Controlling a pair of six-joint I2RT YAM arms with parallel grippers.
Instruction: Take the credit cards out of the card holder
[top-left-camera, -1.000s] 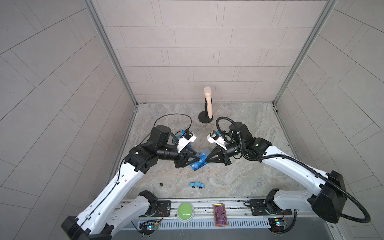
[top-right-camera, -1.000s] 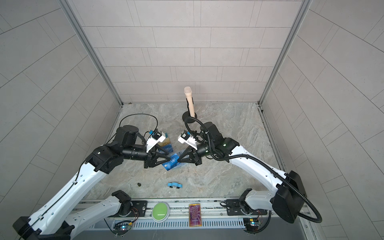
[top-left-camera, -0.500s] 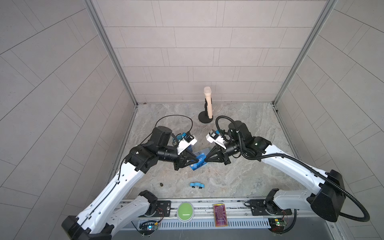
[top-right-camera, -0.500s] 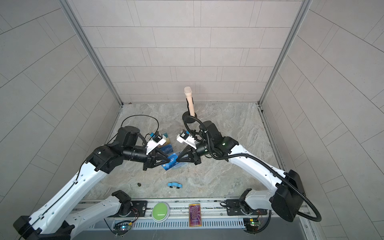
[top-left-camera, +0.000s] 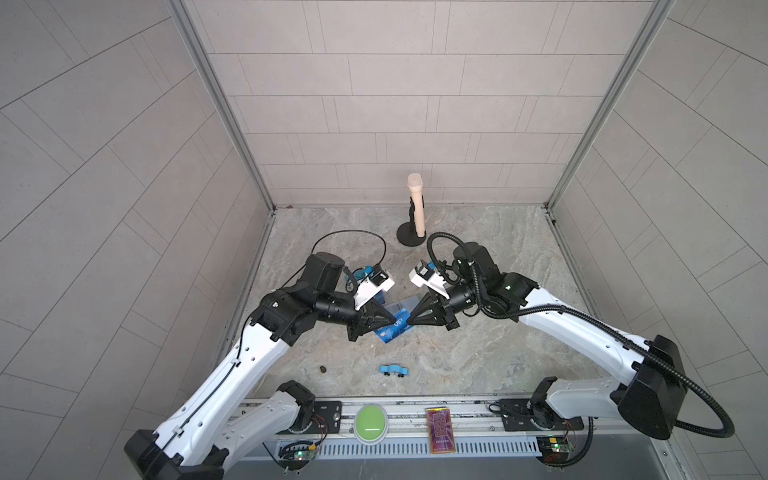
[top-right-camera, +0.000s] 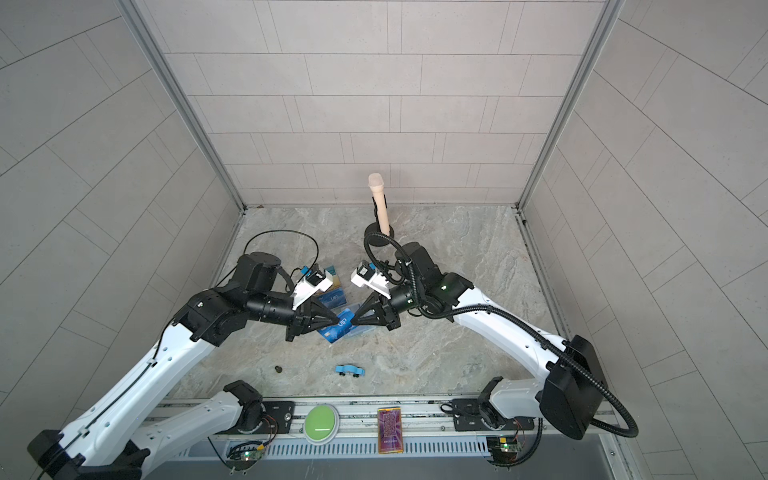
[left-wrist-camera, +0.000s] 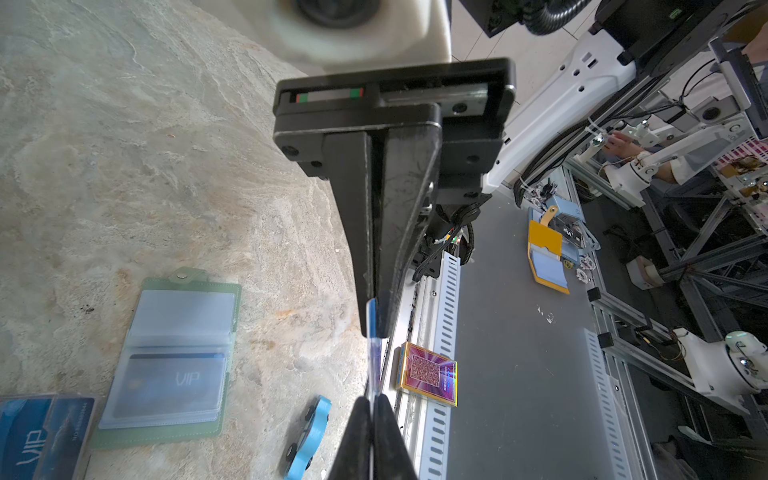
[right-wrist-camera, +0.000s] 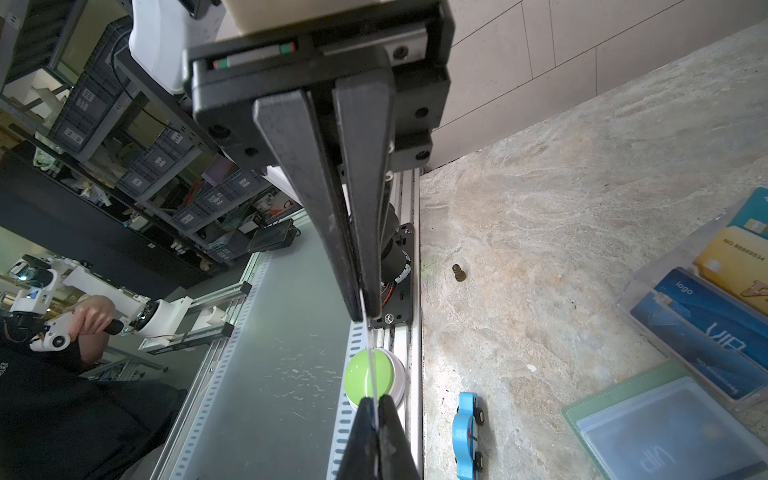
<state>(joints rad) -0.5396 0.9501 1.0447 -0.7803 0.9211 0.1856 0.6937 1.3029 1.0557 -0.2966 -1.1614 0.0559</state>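
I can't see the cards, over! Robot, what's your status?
Left gripper and right gripper both shut on one card, edge-on between them. Card holder open on table, a VIP card inside. Toy car nearby, not blocking.

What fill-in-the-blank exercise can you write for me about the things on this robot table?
1. The left pincer and the right pincer are both shut on one thin bluish ___.
2. The dark blue card inside the mint-green card holder with clear plastic sleeves reads ___.
3. The small wheeled toy car near the metal front rail is ___.
4. The round domed push button on that rail is ___.

Missing words: card; VIP; blue; green.
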